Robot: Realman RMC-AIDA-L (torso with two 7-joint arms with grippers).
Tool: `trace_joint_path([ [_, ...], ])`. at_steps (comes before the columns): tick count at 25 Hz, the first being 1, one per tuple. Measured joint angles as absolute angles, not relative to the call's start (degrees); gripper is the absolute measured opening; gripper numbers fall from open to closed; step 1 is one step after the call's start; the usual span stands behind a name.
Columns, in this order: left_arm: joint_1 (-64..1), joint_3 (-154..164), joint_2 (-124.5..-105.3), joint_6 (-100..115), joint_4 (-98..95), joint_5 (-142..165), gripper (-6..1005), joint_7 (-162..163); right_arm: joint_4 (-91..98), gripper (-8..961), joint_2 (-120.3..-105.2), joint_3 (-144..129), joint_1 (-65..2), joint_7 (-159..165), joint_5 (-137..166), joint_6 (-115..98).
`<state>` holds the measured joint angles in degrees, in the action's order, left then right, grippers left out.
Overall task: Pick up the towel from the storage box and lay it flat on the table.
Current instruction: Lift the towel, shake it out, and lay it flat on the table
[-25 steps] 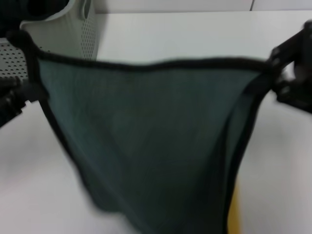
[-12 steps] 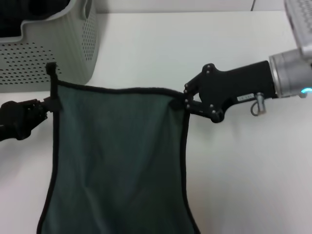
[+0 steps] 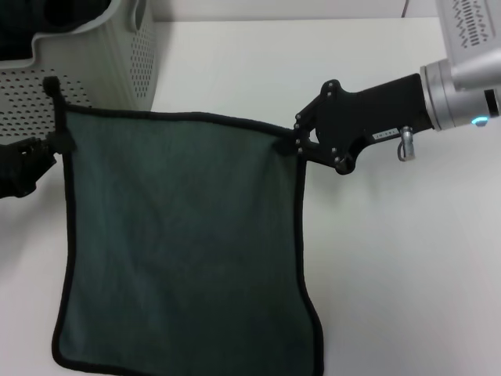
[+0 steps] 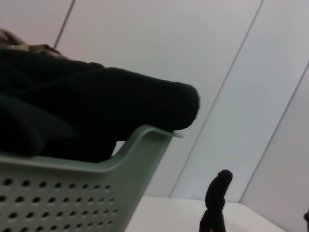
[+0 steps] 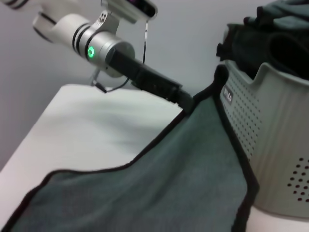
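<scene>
The towel is spread out with its dark green-grey side up and its black edging all round. Its lower part lies on the white table. My left gripper is shut on its far left corner, right in front of the storage box. My right gripper is shut on its far right corner. The right wrist view shows the towel stretched from the left gripper beside the box. The left wrist view shows the pinched corner tip sticking up.
Dark clothes are heaped in the storage box and bulge over its rim. The box stands at the far left of the table, touching or nearly touching the towel's far left corner. Bare white tabletop lies to the right of the towel and beyond it.
Both grippers have carried the towel's held edge farther from me and lower. The towel has gone from hanging to spread out, and its near edge now shows on the table.
</scene>
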<state>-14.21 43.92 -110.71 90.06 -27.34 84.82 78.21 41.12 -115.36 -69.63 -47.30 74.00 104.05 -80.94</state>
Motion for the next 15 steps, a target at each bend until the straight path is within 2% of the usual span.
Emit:
trace_joint_path([
  [15,-14.55,43.91,-111.63,85.33,-26.61,86.54,17,77.46,42.69,14,-115.56,-70.49,-51.58,73.87,111.27,-74.93],
])
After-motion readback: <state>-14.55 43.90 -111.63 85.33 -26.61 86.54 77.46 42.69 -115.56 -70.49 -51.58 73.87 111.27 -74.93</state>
